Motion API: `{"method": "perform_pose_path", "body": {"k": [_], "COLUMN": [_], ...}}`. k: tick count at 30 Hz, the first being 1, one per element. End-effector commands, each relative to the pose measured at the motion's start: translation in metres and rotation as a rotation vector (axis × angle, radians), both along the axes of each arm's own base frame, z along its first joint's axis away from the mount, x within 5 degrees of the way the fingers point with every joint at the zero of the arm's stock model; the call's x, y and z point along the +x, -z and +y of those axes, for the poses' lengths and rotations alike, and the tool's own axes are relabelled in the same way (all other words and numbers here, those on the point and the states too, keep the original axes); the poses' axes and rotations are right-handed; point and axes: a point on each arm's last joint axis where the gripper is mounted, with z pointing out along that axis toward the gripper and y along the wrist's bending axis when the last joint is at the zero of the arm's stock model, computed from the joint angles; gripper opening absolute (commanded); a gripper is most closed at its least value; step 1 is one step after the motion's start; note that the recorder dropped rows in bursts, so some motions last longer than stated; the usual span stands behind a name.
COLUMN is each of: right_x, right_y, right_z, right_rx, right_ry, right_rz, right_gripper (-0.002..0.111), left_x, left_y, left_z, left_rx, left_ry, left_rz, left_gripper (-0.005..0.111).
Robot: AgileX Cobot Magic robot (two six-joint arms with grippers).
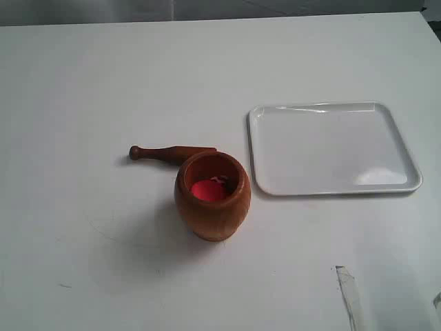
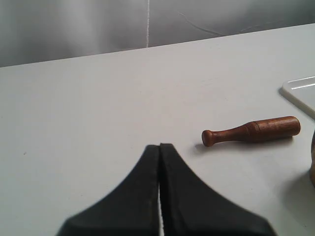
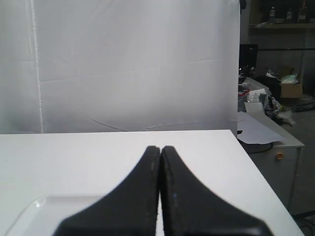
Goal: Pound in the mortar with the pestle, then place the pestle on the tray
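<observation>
The reddish-brown wooden mortar (image 1: 212, 196) stands upright mid-table with something bright red inside. The slim dark pestle (image 1: 171, 153) lies flat on the table just behind it, knob end pointing left, thick end near the mortar's rim. It also shows in the left wrist view as the pestle (image 2: 252, 131). The glossy white tray (image 1: 332, 147) lies to the right of the mortar. My left gripper (image 2: 160, 146) is shut and holds nothing, a short way from the pestle's knob. My right gripper (image 3: 160, 148) is shut too, high over the table, well short of the tray. Neither gripper appears in the exterior view.
The white table (image 1: 103, 83) spreads wide around the objects. A thin pale strip (image 1: 349, 295) lies near the front right. Beyond the table's right edge is a cluttered desk (image 3: 268, 110). A white backdrop (image 3: 133, 64) hangs behind the table.
</observation>
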Motion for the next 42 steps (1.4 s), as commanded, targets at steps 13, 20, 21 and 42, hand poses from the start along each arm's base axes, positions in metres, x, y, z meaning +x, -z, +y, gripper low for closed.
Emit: {"method": "perform_pose_path", "body": {"k": [13, 20, 21, 42], "right_x": [-0.0002, -0.0002, -0.0002, -0.0006], "right_y": [0.0000, 0.0000, 0.0000, -0.0068], "right_z": [-0.0003, -0.0003, -0.0003, -0.0002], "right_rx": [0.001, 0.001, 0.001, 0.340], "right_ry": [0.005, 0.005, 0.005, -0.014], "right_rz": [-0.008, -0.008, -0.008, -0.032], "right_gripper": [0.000, 0.000, 0.000, 0.000], "left_x": [0.0001, 0.0001, 0.0001, 0.0001], "left_y": [-0.0001, -0.0001, -0.0001, -0.0001], "left_z": [-0.0007, -0.0007, -0.0007, -0.0007], "left_rx": [-0.015, -0.015, -0.015, -0.015], "left_ry": [0.006, 0.006, 0.006, 0.006], "left_rz": [-0.004, -0.004, -0.004, -0.004], "left_gripper": [0.000, 0.000, 0.000, 0.000]}}
